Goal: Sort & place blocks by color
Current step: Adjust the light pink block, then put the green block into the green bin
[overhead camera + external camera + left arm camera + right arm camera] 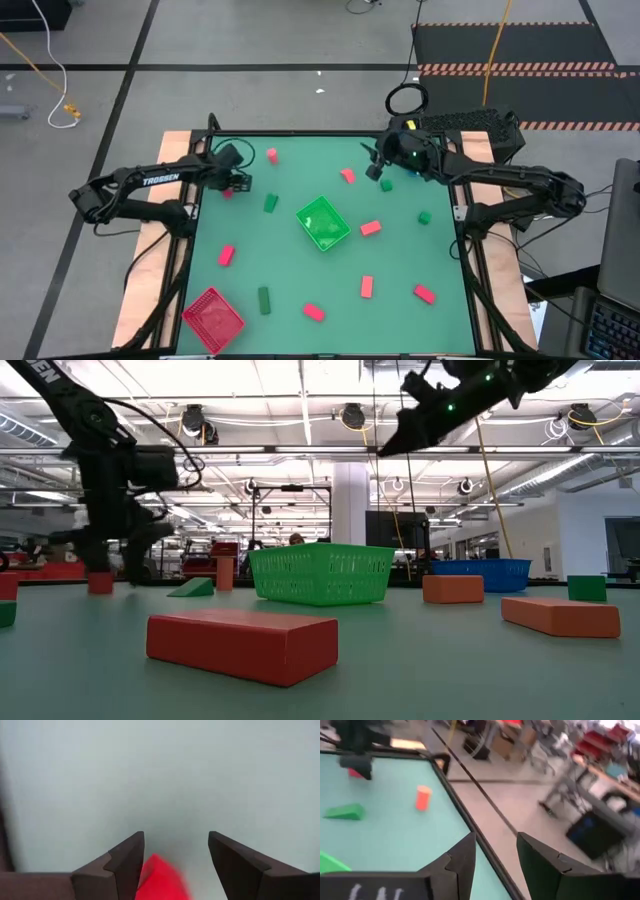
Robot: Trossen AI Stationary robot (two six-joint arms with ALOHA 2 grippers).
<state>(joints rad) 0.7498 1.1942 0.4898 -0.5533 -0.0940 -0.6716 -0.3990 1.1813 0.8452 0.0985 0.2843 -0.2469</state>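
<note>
While the fingers straddle it, the block is not yet held:
Left gripper [175, 865]: spread apart, pointing down at the table, low over a red block [162, 881] that lies between the two fingers, nearer one finger than the other.
Grip state: nothing clamped; a gap shows on the wider side.
Block under the hand: in the high view it shows as a red patch [228, 192] just beneath the left gripper [236, 181], near the table's far left edge.
How to take it well, as I judge: shift the hand slightly so the block sits midway, go down until the fingertips flank its sides, then close squarely so it does not twist or squirt out.
Close to the hand: a red block [272, 155] just past it toward the far edge, a green block [270, 203] just beyond it toward the middle.
Farther out: green bin [323, 223] at the table's centre; red bin [212, 319] well behind the hand at the near left corner, the likely drop for this block.
Scattered blocks: red and green ones lie across the mat, none visibly in a bin.
Right gripper [374, 170]: held high over the far right, fingers parted, carrying nothing.
Risk: closing off-centre could push the block sideways.
</note>
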